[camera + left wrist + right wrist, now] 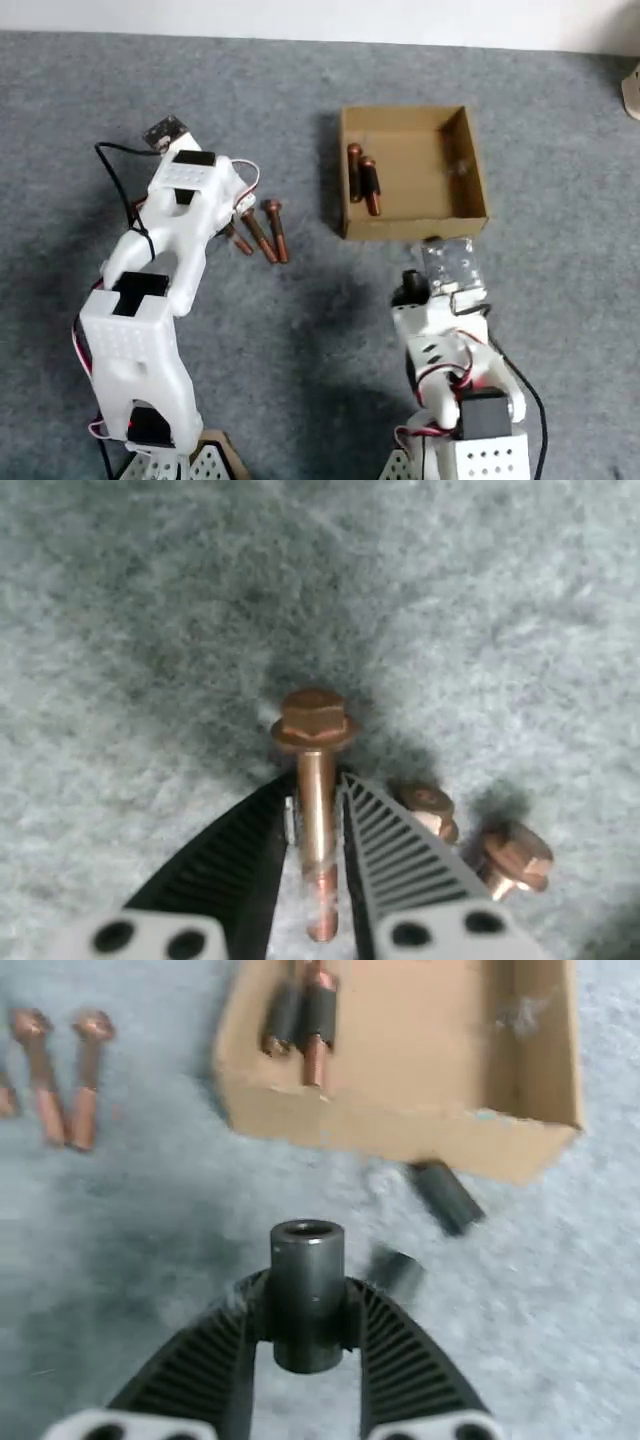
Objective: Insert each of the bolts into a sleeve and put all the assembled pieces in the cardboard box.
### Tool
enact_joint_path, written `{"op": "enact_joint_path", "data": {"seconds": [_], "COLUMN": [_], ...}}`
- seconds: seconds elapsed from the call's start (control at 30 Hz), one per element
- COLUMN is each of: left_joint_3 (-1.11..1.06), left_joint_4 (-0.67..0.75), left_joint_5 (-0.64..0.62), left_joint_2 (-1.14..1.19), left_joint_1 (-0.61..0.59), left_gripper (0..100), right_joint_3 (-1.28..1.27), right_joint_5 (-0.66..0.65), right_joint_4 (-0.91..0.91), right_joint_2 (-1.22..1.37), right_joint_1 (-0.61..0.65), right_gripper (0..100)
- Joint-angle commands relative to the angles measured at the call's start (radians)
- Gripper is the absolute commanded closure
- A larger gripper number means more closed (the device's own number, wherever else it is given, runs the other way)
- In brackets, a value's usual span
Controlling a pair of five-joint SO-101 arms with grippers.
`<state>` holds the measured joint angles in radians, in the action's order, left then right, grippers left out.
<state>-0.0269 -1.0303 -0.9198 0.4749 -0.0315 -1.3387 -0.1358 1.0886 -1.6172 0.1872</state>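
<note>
Your left hand pinches a bolt by its shank; two more bolts lie just beside it on the grey table. Your right hand pinches a sleeve near the cardboard box, where two assembled pieces lie together.

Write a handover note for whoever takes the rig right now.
Left gripper: shut on a bolt.
Right gripper: shut on a sleeve.
Done: two assembled pieces in the box.
Loose: two bolts on the carpet by the left gripper; two sleeves beside the box.
Left: join the held pair, box it, then do the other two pairs.
</note>
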Motion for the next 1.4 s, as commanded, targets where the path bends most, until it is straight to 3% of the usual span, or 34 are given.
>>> {"op": "enact_joint_path", "data": {"seconds": [0.0, 0.13, 0.3, 0.53, 0.73, 0.87, 1.1, 1.37], "left_joint_3": [0.005, 0.019, 0.013, -0.081, -0.300, -0.503, -0.802, -0.848], "left_joint_4": [-0.011, -0.110, -0.173, -0.149, 0.025, 0.247, 0.600, 0.647], "left_joint_5": [0.000, 0.061, 0.238, 0.413, 0.542, 0.618, 0.664, 0.655], "left_joint_2": [-0.025, -0.108, -0.286, -0.496, -0.733, -0.934, -1.221, -1.460], "left_joint_1": [0.002, 0.035, 0.058, 0.068, 0.179, 0.255, 0.315, 0.401], "left_gripper": [100, 100, 100, 100, 100, 100, 100, 100], "right_joint_3": [0.062, 0.054, -0.031, -0.236, -0.364, -0.440, -0.470, -0.470], "right_joint_5": [0.095, 0.158, 0.157, 0.161, 0.163, 0.163, 0.164, 0.161], "right_joint_4": [-0.008, -0.056, -0.274, -0.572, -0.783, -0.869, -0.860, -0.823], "right_joint_2": [-0.010, -0.010, -0.010, -0.010, -0.010, -0.010, -0.002, -0.008], "right_joint_1": [0.171, 0.312, 0.315, 0.314, 0.314, 0.311, 0.243, 0.213], "right_gripper": [99.3, 99.3, 99.3, 99.3, 99.3, 99.3, 99.3, 99.3]}}
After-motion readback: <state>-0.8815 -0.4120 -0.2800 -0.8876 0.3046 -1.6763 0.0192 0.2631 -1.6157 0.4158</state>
